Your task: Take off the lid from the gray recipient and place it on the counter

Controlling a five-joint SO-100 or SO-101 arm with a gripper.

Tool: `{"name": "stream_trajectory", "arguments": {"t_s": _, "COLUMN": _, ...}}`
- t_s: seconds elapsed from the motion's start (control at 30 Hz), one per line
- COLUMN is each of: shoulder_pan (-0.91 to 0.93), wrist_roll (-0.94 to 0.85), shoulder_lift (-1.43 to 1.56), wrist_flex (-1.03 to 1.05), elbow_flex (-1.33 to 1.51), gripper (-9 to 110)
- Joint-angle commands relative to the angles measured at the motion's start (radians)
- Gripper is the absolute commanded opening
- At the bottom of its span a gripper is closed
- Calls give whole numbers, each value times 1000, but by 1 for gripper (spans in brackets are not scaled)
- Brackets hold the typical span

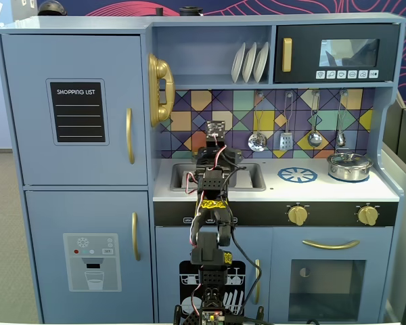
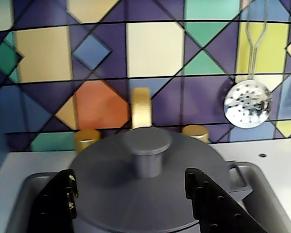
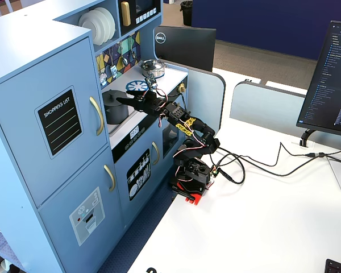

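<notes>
The dark gray lid (image 2: 136, 189) with its central knob (image 2: 146, 148) sits on the gray recipient (image 3: 114, 111), which stands in the recessed sink (image 2: 24, 191) of the white counter (image 1: 325, 191). One pot handle (image 2: 237, 174) shows at the right of the wrist view. My gripper (image 2: 131, 177) is open just above the lid, one black finger (image 2: 58, 204) on each side of it, short of the knob. In a fixed view it (image 3: 134, 98) reaches over the counter edge to the pot. In the front fixed view my arm (image 1: 213, 203) hides the pot.
A shiny silver pot (image 1: 349, 166) stands at the counter's right end beside the blue burner print (image 1: 298, 175). A gold faucet (image 2: 141, 108) and two gold knobs (image 2: 87, 139) stand behind the gray pot. Utensils (image 1: 257, 141) hang on the tiled backsplash.
</notes>
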Motion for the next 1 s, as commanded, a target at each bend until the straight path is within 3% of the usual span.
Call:
{"name": "stream_trajectory", "arguments": {"t_s": 0.0, "shoulder_pan": 2, "wrist_roll": 12, "shoulder_lift": -40, "wrist_flex": -60, "elbow_flex": -67, "gripper": 22}}
{"name": "stream_trajectory", "arguments": {"t_s": 0.97, "shoulder_pan": -11, "wrist_roll": 17, "shoulder_lift": -433, "wrist_flex": -210, "elbow_flex": -270, "gripper": 17}}
